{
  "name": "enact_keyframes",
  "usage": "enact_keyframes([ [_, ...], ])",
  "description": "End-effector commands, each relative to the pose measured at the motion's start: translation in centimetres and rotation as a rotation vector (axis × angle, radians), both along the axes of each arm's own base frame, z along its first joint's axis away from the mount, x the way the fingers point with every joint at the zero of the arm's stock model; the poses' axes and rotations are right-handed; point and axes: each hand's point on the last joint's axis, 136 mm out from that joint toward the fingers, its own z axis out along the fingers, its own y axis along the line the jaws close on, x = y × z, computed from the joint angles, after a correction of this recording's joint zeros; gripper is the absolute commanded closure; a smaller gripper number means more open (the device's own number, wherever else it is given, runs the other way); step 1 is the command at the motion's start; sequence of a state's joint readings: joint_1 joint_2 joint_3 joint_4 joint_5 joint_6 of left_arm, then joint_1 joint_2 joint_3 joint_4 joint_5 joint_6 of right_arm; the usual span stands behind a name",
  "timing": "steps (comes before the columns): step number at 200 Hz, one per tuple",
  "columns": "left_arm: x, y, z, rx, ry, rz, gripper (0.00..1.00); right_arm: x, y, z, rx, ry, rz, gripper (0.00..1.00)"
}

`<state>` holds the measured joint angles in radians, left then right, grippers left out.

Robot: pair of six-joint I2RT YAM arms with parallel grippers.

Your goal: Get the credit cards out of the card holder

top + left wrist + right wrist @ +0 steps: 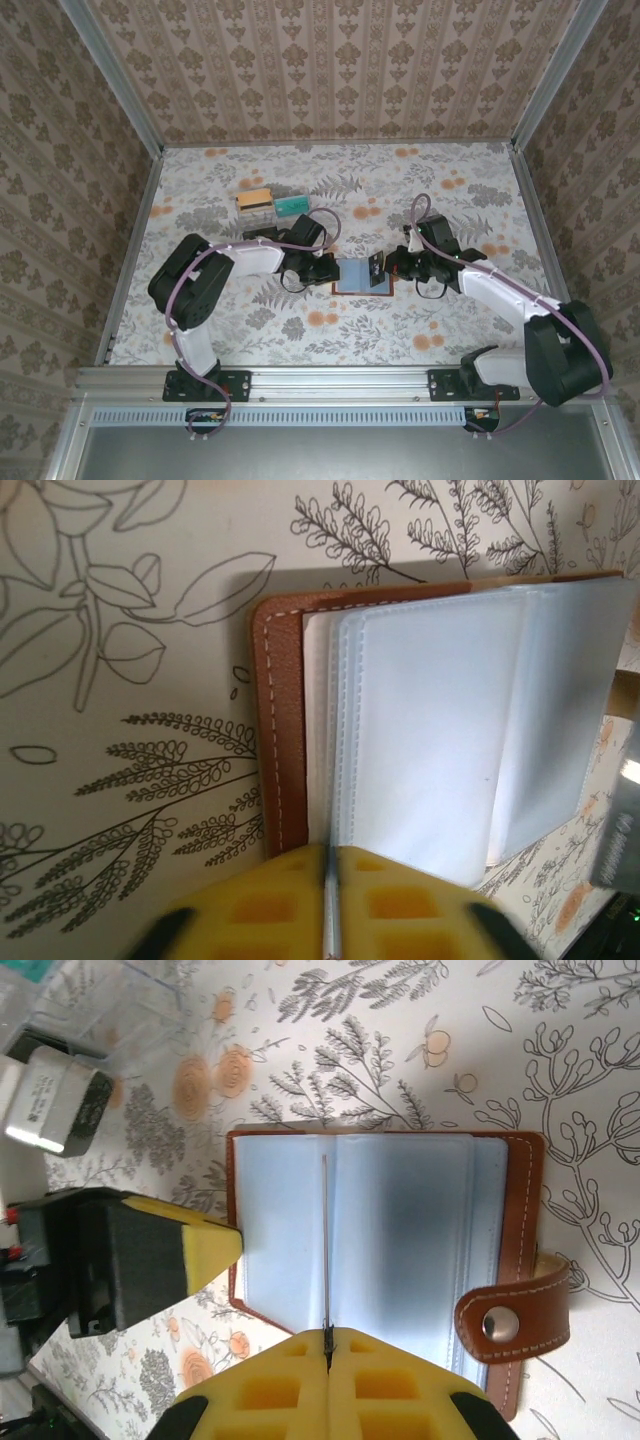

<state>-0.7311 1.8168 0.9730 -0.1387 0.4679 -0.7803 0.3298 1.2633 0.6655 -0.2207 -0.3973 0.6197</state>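
Observation:
The brown card holder [354,276] lies open on the floral tabletop between the two arms, its pale blue clear sleeves [430,730] facing up. In the right wrist view its strap and snap [505,1322] hang at the right. My left gripper [331,852] pinches the near edge of one sleeve at the holder's left side [327,270]. My right gripper [328,1338] is shut on a thin dark card [326,1250] that stands on edge over the middle of the holder [378,268]. One left finger [205,1250] touches the holder's left edge.
An orange card [255,199] and a green card [294,205] lie side by side at the back left of the table. Patterned walls with metal posts [133,215] enclose the table. A metal rail [330,378] runs along the near edge.

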Motion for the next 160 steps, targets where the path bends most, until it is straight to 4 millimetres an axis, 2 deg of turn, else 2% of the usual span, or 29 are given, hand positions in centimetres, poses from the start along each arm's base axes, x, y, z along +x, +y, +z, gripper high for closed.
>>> enact_keyframes([
  [1, 1.6, -1.0, 4.1, -0.085, -0.072, 0.022, 0.59, -0.5, -0.1, 1.2, 0.001, -0.021, 0.019, 1.0],
  [25, 2.9, -2.7, 7.2, -0.246, -0.084, 0.069, 0.49, 0.2, 0.5, 3.3, 0.07, -0.069, 0.008, 1.0],
  [50, 4.2, -3.5, 10.2, -0.42, -0.108, 0.135, 0.49, 1.0, 1.1, 5.3, 0.155, -0.111, -0.003, 1.0],
  [77, 4.8, -3.8, 12.5, -0.566, -0.128, 0.172, 0.49, 1.8, 1.8, 7.2, 0.245, -0.139, -0.008, 1.0],
  [109, 5.0, -4.4, 13.1, -0.619, -0.12, 0.166, 0.51, 2.5, 2.5, 8.6, 0.327, -0.158, -0.004, 1.0],
  [160, 4.1, -5.1, 13.7, -0.677, -0.078, 0.128, 0.56, 3.2, 2.8, 9.0, 0.376, -0.155, -0.017, 1.0],
])
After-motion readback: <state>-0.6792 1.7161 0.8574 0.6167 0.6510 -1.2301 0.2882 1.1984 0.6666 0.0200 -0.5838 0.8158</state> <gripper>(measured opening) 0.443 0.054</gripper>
